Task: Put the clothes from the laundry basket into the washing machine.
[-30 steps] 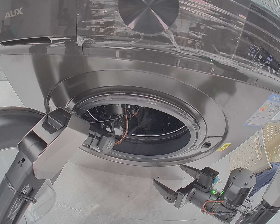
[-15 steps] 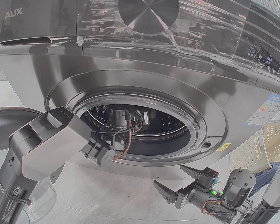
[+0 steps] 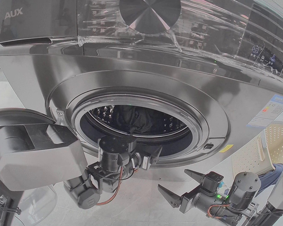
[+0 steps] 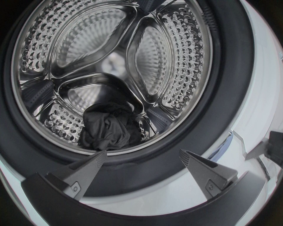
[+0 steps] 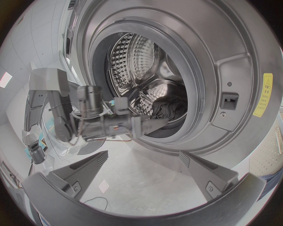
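Pale grey glossy tiles cover the floor.

The left arm was folded sharply at the elbow, forearm low, with the left wrist raised and pointing forward. The left pincer stood wide apart, gripping nothing. The right arm came in from the robot's right, its right wrist roughly level. The right pincer pointed toward the robot's left, fingers spread and empty.
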You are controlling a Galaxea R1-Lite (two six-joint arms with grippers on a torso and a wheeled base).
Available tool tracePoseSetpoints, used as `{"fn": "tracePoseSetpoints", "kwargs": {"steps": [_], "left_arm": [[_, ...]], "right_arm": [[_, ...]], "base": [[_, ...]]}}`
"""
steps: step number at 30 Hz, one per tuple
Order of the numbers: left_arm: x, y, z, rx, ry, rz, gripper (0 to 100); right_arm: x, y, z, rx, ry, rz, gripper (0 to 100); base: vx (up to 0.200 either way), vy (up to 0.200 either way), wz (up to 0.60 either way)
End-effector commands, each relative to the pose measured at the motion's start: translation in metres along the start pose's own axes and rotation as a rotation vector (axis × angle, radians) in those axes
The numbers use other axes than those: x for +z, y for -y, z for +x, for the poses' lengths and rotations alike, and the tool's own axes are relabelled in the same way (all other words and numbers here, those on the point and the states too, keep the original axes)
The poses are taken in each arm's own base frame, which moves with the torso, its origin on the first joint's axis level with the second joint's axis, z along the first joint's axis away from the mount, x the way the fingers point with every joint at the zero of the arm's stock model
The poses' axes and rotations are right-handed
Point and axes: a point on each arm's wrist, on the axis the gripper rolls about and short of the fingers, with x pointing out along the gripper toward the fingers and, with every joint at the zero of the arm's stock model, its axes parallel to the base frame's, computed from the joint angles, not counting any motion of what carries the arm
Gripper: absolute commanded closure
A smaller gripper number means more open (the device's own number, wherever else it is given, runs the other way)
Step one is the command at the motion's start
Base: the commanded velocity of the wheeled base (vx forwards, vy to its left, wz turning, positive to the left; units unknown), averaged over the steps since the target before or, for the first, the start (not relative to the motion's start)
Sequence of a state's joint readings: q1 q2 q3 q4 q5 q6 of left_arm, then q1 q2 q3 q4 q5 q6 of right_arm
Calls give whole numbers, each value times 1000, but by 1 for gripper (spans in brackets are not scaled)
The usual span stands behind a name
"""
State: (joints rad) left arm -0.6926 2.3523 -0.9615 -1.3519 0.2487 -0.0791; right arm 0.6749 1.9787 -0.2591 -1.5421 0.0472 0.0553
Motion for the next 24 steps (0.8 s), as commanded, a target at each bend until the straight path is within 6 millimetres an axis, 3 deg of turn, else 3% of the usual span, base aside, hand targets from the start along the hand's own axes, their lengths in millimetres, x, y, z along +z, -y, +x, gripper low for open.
{"fn": "tracePoseSetpoints", "kwargs": {"steps": [1, 2, 3, 4, 6, 14, 18, 24], "left_arm": [[35, 9, -64, -61, 22, 16, 0], [35, 9, -64, -61, 22, 16, 0], [48, 6, -84, -65, 37, 12, 0], [48, 6, -84, -65, 37, 12, 0], [59, 0, -107, -67, 36, 7, 0], [66, -15, -152, -63, 7, 8, 0], [67, -22, -171, -56, 0, 8, 0], [69, -34, -196, -41, 23, 8, 0]], "right_arm": [[12, 1, -20, -10, 38, -8, 0], [12, 1, -20, -10, 38, -8, 0], [18, 3, -26, -21, 62, -9, 0], [18, 3, -26, -21, 62, -9, 0], [22, 11, -34, -63, 79, -12, 0], [22, 44, -69, -244, 76, 14, 0], [19, 44, -85, -278, 67, 20, 0], [23, 41, -98, -340, 90, 24, 0]], "base": [[0, 0, 0], [0, 0, 0], [0, 0, 0], [0, 0, 0], [0, 0, 0], [-200, 0, 0], [-50, 0, 0], [-200, 0, 0]]}}
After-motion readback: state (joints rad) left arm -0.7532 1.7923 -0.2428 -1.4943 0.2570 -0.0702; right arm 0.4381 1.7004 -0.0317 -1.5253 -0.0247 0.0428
